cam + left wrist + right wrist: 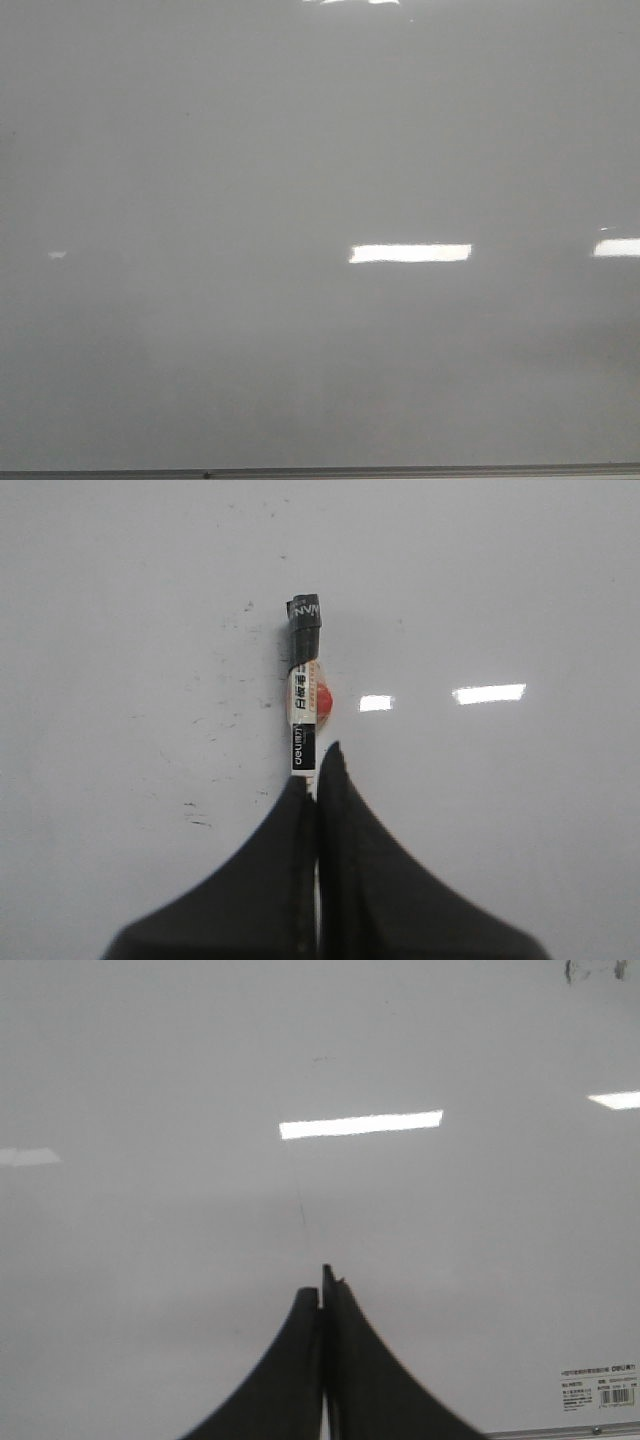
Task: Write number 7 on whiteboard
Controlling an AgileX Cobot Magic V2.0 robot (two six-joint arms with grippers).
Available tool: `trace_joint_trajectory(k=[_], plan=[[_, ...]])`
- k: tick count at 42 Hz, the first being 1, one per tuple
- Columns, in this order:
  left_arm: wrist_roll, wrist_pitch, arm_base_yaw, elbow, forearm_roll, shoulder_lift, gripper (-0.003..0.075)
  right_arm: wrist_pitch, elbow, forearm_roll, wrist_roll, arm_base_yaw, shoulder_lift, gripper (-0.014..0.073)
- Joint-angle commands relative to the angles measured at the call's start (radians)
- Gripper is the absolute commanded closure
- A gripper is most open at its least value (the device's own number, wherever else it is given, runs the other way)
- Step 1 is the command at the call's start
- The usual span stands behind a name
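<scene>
The glossy pale grey whiteboard (300,150) fills the front view, with its thin grey edge strip (400,470) along the bottom. No number 7 shows on it in any view. Neither gripper shows in the front view. In the left wrist view my left gripper (318,765) is shut and empty, and ahead of it is a marker (305,695) with a white label, a red dot and a dark taped tip, at the board (500,580). In the right wrist view my right gripper (322,1285) is shut and empty above the board (150,1060).
Bright rectangular light reflections lie on the board (410,253). Small dark specks mark the board near the marker (195,815). A small printed label (598,1388) sits near the board's edge strip (570,1430). A faint thin line shows ahead of the right gripper (302,1210).
</scene>
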Motion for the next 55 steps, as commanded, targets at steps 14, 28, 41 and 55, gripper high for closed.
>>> trace_joint_trajectory(k=[14, 28, 41, 55], plan=[[-0.007, -0.091, 0.000, 0.004, 0.000, -0.016, 0.0741, -0.070, -0.003, -0.009, -0.005, -0.007, -0.020, 0.0662], [-0.007, -0.091, 0.000, 0.004, 0.000, -0.016, 0.0741, -0.070, -0.003, -0.009, -0.005, -0.007, -0.020, 0.0662], [-0.007, -0.091, 0.000, 0.004, 0.000, -0.016, 0.0741, -0.071, -0.003, -0.009, -0.005, -0.007, -0.020, 0.0662], [-0.007, -0.110, 0.000, 0.004, 0.000, -0.016, 0.0741, -0.117, -0.003, -0.009, -0.005, -0.007, -0.020, 0.0662]])
